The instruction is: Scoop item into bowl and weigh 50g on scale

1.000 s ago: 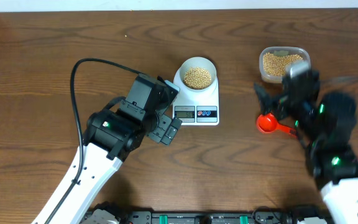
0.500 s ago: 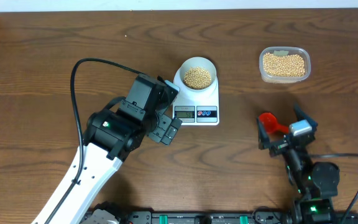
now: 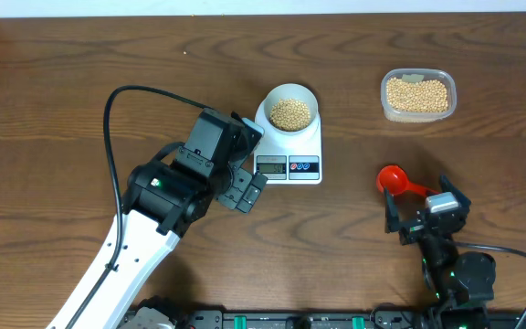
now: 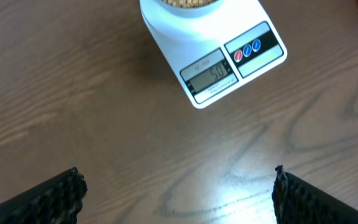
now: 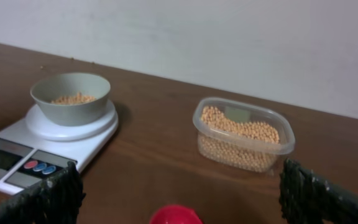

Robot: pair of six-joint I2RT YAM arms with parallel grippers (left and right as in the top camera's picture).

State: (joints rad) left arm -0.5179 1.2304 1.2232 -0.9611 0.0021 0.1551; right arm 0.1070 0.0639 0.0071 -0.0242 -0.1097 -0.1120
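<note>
Reading the flat white digital scale point(image 3: 289, 148) cleanly needs left fingers point(image 4: 48, 196) and right fingers point(image 5: 42, 199), both apart, clear of its round white bowl point(image 3: 289, 90).

The display point(image 4: 211, 78) of the scale point(image 4: 219, 46) shows faint grey digits, too blurred to read.

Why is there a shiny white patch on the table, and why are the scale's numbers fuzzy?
Left wrist view: light glare bounces off the brown wooden table, and the flat white digital kitchen scale has a soft, faint display. Right wrist view: the red plastic scoop looks blurry at the bottom edge.
</note>
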